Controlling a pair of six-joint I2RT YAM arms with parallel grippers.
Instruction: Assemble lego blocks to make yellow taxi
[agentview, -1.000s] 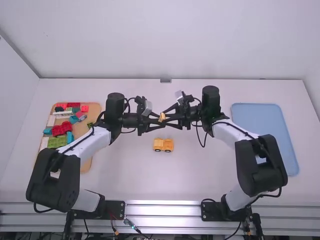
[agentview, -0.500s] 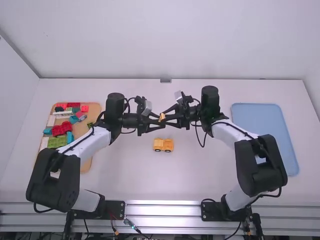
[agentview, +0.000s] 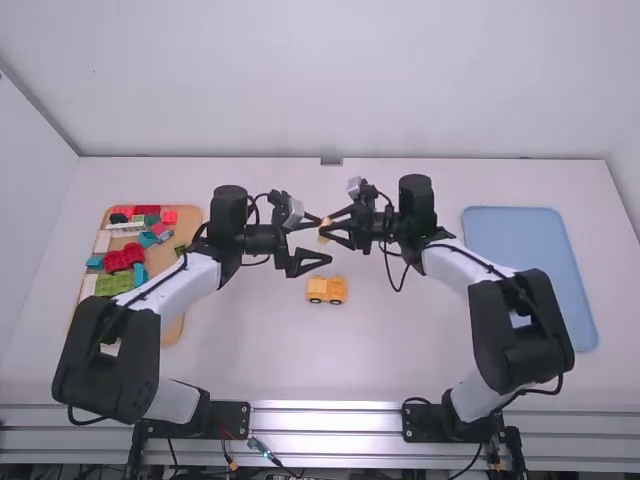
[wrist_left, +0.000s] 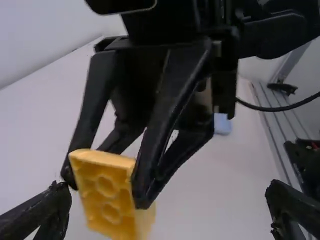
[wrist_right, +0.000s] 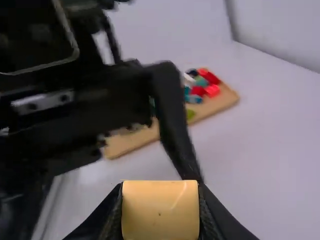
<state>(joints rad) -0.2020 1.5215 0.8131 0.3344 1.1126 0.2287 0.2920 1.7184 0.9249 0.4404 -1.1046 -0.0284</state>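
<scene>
Right gripper (wrist_right: 160, 210) clamps yellow rectangular plastic block (wrist_left: 107, 187); left gripper (agentview: 325, 239) wide open. Risk: left brushes block, twisting it.

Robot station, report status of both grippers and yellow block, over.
Right gripper: jaws shut on yellow block. Left gripper: jaws open, close to block. Yellow wheeled piece: on table.

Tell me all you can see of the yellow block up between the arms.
The block is yellow, blocky and smooth-sided, apparently plastic. Its hollow underside, with round rings inside, faces the left wrist camera; a plain side faces the right one. The right hand grips it by opposite sides, clear of the table and farther out than the wheeled yellow build. The left hand is open around it; I can't tell whether one finger still touches.
</scene>
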